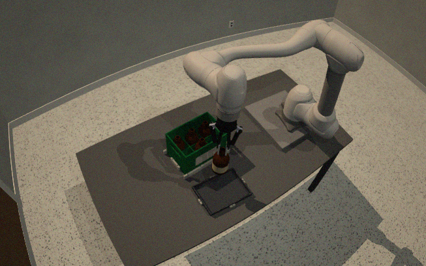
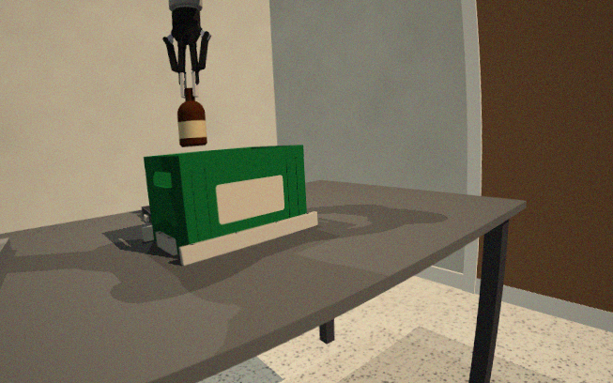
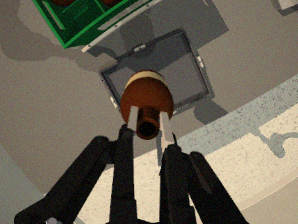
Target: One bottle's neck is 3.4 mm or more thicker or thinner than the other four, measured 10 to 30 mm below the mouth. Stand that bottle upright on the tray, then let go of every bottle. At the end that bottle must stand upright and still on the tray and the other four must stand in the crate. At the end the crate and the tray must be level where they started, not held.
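The gripper (image 2: 188, 90) pinches the neck of a brown labelled bottle (image 2: 191, 124), which hangs upright in the air above the rim of the green crate (image 2: 190, 190), toward the dark tray (image 1: 221, 192) lying at the crate's 5 o'clock in the top view. Four bottles (image 1: 192, 135) stand in the crate. Done well, the carry likely ends centred over the tray, then a slow vertical descent before release; the arm (image 1: 257, 49) reaches over the table, wrist pointing straight down.
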### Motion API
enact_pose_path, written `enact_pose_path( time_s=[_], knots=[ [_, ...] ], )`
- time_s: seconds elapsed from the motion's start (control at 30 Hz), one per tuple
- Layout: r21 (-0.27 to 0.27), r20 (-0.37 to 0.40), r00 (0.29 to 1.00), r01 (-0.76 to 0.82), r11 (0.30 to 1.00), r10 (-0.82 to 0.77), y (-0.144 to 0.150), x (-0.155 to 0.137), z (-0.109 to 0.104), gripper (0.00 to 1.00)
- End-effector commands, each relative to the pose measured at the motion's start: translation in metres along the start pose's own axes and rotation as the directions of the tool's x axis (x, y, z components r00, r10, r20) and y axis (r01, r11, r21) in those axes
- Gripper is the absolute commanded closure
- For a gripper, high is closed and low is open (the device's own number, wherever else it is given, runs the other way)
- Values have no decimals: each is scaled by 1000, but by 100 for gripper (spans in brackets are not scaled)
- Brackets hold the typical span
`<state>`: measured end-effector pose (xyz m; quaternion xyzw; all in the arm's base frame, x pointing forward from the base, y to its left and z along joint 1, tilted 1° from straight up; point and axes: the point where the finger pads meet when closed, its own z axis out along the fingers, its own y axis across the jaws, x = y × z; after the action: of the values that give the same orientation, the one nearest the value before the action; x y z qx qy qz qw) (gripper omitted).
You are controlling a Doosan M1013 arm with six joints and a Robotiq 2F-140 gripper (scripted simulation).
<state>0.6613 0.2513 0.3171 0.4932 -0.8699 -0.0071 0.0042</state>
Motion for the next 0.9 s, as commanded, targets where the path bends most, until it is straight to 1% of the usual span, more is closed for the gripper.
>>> enact_pose_path(
  time_s=[0.0,0.87],
  knots=[
    [0,0,1000,0,1000,0,4,-3,0,100],
    [0,0,1000,0,1000,0,24,-17,0,100]
  ],
)
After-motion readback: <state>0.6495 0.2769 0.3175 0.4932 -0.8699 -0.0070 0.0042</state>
